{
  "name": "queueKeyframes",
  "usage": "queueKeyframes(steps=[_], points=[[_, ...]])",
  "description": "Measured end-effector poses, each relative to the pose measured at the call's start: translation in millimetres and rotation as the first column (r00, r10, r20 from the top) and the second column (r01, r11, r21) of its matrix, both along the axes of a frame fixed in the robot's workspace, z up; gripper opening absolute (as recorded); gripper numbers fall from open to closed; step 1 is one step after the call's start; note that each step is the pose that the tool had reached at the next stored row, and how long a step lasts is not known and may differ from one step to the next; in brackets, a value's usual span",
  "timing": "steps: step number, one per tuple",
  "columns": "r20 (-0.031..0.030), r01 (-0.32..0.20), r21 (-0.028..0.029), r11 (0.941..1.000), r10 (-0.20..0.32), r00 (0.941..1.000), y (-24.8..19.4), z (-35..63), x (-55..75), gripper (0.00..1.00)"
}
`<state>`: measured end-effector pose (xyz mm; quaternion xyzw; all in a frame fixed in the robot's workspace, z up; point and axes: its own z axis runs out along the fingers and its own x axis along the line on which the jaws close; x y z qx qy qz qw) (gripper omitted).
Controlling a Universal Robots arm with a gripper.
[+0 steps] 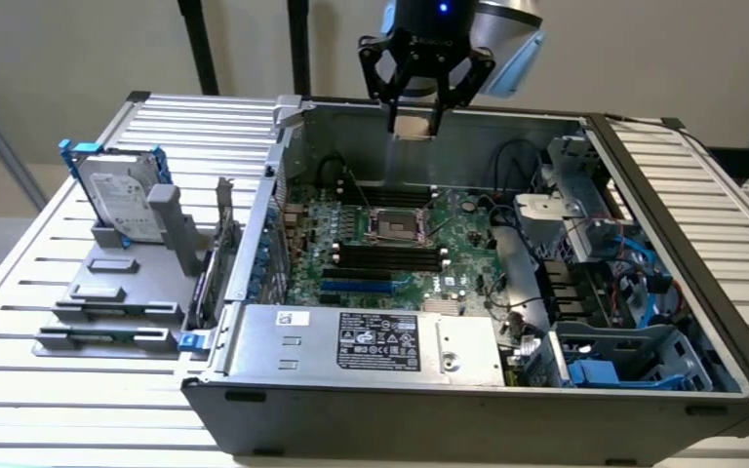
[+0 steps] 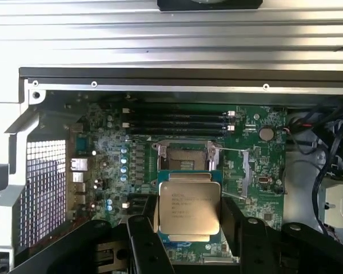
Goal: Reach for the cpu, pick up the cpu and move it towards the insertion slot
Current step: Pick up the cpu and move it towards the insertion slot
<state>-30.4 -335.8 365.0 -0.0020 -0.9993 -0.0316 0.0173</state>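
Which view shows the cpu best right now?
The wrist view: the cpu faces the camera, its printed metal top plain, held in the gripper. The exterior view shows the cpu as a small pale square high above the open case.

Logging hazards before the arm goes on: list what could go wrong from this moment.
1. The gripper holds the cpu by its edges alone, high above the open case; a slip could drop it onto the green board.
2. The insertion slot sits among black memory slots and loose cables; the fingers might snag on them.
3. In the wrist view the chip looks straight, but it could still meet the socket skewed.
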Motion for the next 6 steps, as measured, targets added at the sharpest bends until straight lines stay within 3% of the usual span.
queueKeyframes(steps=[6], points=[[-0.0002, 0.0, 0.0001, 1.0, 0.0, 1.0, 0.1, -0.2, 0.5, 0.54]])
